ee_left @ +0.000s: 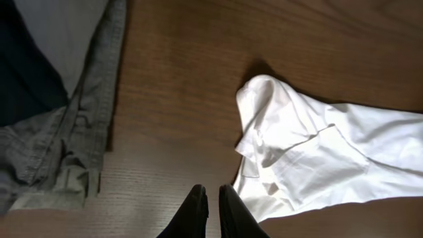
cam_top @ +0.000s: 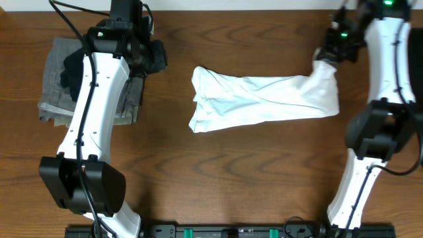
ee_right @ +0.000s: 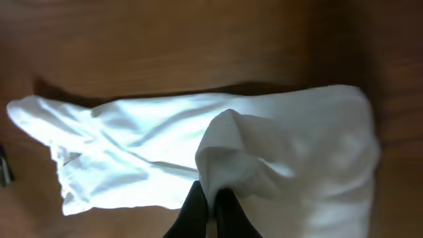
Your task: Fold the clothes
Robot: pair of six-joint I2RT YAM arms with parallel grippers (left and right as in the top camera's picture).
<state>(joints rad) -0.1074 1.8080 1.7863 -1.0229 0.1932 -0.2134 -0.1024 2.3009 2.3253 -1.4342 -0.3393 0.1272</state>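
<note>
Far left on the tabletop (cam_top: 231, 178): a grey pile of folded cloth (cam_top: 56, 92), thick and rough like jeans, seams and a hem on show in the left wrist view; a dark piece (cam_top: 69, 73) lying on top; right side partly hidden under the white left arm (cam_top: 89, 112).

Just right of the pile: the left hand (ee_left: 212, 198), over bare wood; black fingers nearly together, only a thin slit between them, holding nothing; apart from the shirt, with a strip of open wood between.

In the middle: the white T-shirt (cam_top: 264, 99), bunched into a long soft band running left to right; thin, smooth cotton, full of folds and wrinkles; left end crumpled and flat on the wood, edges turned over. Plenty of open wood in front of the shirt, down to the near edge; a narrower strip behind it.

At the right: the shirt's right end raised off the wood, held up in the right hand (ee_right: 211, 195); black fingers closed tight on a pinch of white cloth, a soft hump of cloth around the tips.

Underneath it all: brown wood with wavy grain, a little shiny; a black rail (cam_top: 231, 231) along the near edge; room beyond the tabletop out of view.
</note>
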